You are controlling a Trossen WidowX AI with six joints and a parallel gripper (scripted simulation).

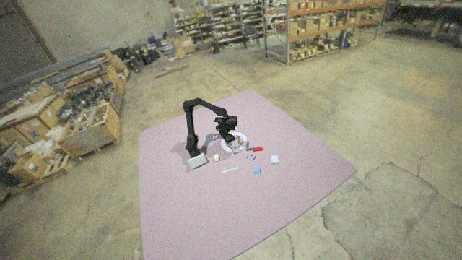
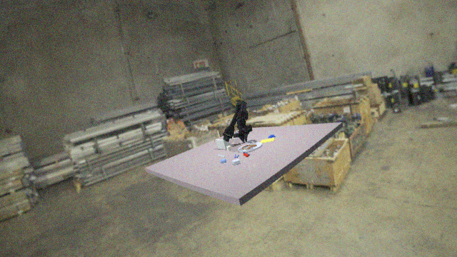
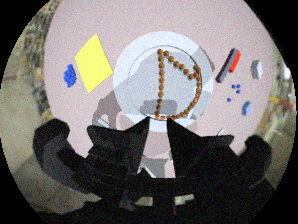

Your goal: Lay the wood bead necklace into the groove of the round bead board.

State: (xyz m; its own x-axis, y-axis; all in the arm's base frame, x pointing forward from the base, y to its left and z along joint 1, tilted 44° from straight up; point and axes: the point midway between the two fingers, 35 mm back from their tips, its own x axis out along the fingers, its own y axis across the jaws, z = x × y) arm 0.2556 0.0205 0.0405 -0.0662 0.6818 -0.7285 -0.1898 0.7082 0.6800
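Observation:
The brown wood bead necklace [image 1: 235,148] [image 2: 250,147] [image 3: 161,80] lies on the pale round bead board [image 3: 122,75] [image 1: 224,146]. In the wrist view its right part curves along the thin groove circle, from the right side to the near edge. Its left part runs straight across the inside of the circle, and its far part slants in to a kink at the right. My gripper [image 3: 158,119] [image 1: 230,141] is partly open, with a gap between the fingertips. The tips are at the board's near side, by the necklace's near beads; no bead is seen gripped. Contact cannot be told.
A yellow sheet [image 3: 94,62] and a blue cluster [image 3: 70,76] lie left of the board in the wrist view. A dark bar [image 3: 226,67], a red bar [image 3: 235,61], small blue pieces, a grey block [image 3: 256,69] and a blue block [image 3: 246,108] lie right. A white stick [image 1: 229,170] lies nearer.

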